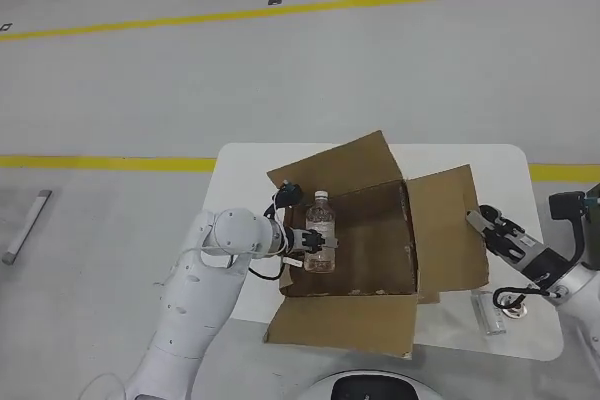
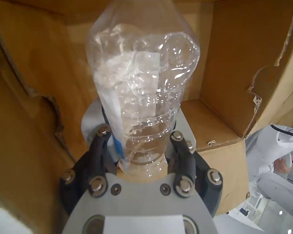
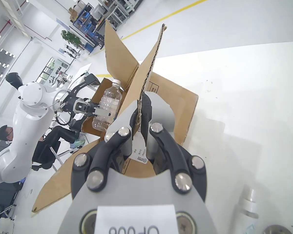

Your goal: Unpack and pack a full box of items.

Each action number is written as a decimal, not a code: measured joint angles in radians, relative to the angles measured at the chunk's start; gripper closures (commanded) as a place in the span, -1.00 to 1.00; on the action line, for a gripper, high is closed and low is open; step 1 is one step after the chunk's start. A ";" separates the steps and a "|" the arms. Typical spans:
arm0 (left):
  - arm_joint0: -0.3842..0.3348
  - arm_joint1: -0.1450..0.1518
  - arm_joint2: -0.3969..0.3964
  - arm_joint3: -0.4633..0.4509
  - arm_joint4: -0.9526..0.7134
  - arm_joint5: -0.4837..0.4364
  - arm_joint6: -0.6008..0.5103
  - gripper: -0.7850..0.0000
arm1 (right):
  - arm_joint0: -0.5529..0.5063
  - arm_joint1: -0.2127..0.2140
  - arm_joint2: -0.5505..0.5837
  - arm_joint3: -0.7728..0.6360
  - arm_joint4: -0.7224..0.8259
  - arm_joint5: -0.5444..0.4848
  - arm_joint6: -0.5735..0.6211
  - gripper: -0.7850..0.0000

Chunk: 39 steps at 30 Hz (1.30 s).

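Top view: the left gripper [image 1: 313, 243] is clamped around a clear bottle [image 1: 320, 222], lying on its side inside the box [image 1: 380, 250] near its 9 o'clock wall. The right gripper [image 1: 479, 221] pinches the 3 o'clock flap [image 1: 445, 220]. Possibly a small tube [image 1: 490, 312] lies on the table [image 1: 460, 160] at 5 o'clock.

A pale grey floor [image 1: 130, 90] carries yellow lines [image 1: 90, 161], with shelving racks [image 3: 92, 13] and a potted plant [image 3: 70, 38] far off.

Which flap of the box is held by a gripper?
The right-hand flap: the right gripper pinches its edge. The far flap and near flap are untouched; the left gripper holds the bottle.
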 measured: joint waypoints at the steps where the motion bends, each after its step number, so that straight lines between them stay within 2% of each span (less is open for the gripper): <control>1: 0.000 0.000 0.000 0.000 0.000 0.000 0.000 1.00 | 0.001 0.000 -0.002 0.004 -0.007 0.002 -0.001 1.00; 17: 0.001 0.000 -0.001 -0.001 0.000 -0.001 0.001 1.00 | 0.035 0.002 -0.027 0.111 -0.055 0.044 -0.057 1.00; 20: 0.018 0.001 -0.007 -0.030 -0.029 -0.009 0.028 1.00 | 0.041 0.002 -0.035 0.130 -0.061 0.046 -0.066 1.00; 24: 0.017 0.002 -0.007 -0.092 -0.072 0.006 0.008 1.00 | 0.050 0.001 -0.052 0.157 -0.071 0.052 -0.071 1.00; 30: -0.014 -0.003 0.056 -0.114 -0.041 0.034 -0.010 1.00 | 0.062 0.001 -0.069 0.184 -0.081 0.054 -0.085 1.00; 39: -0.087 -0.013 0.180 -0.067 0.115 0.096 -0.065 1.00 | 0.053 0.003 -0.063 0.169 -0.077 0.046 -0.089 1.00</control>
